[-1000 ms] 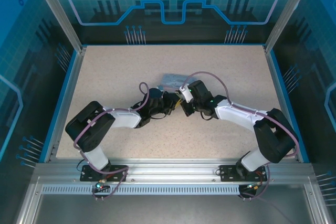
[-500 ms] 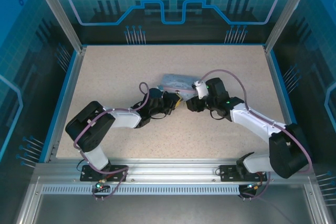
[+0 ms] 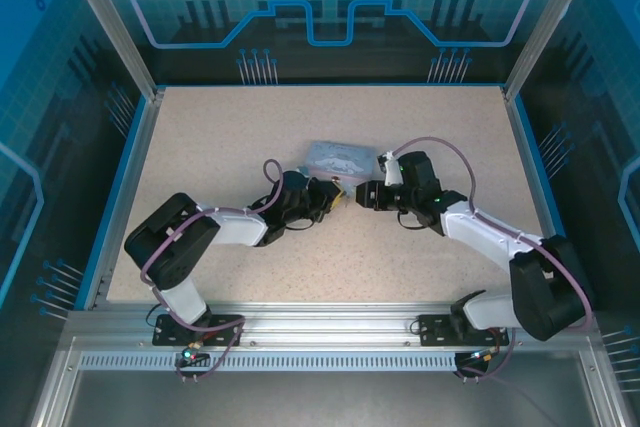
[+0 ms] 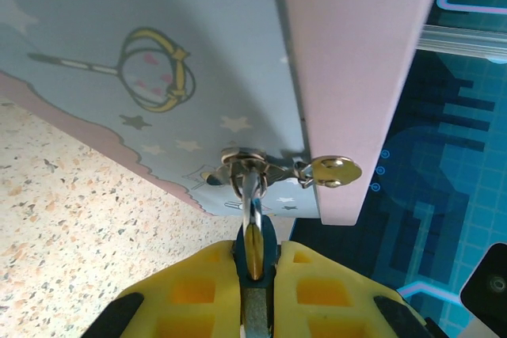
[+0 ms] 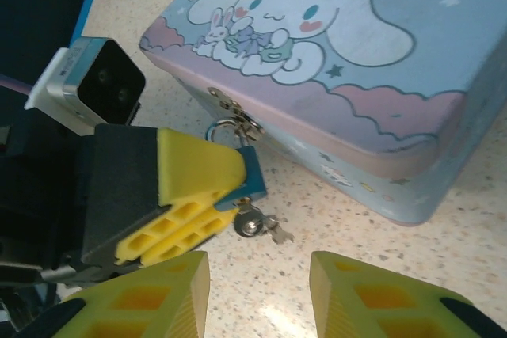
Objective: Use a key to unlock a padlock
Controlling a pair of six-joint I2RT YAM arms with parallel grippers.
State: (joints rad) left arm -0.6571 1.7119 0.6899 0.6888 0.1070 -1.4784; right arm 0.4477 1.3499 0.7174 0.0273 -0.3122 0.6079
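We found the tin (image 5: 333,61) smooth and satin-painted, the table (image 4: 71,211) matt and speckled. The padlock (image 5: 252,181) showed glossy blue casing and a polished metal shackle (image 4: 252,195); the key (image 5: 250,224) shone silvery. The left gripper (image 4: 255,263) had 2 fingers (image 4: 317,298) of matt yellow plastic.

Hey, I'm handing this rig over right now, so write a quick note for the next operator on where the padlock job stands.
Left gripper: fingers shut on the padlock, which hangs from the hasp of the cartoon tin.
Right gripper: open and empty, hovering just short of the padlock.
Key: small and silvery, apparently seated in the padlock's lower end; neither gripper holds it.
Done: padlock steadied, key apparently inserted.
Left: grip the key with the right gripper, turn it, and free the shackle, which is looped through the hasp and looks closed.
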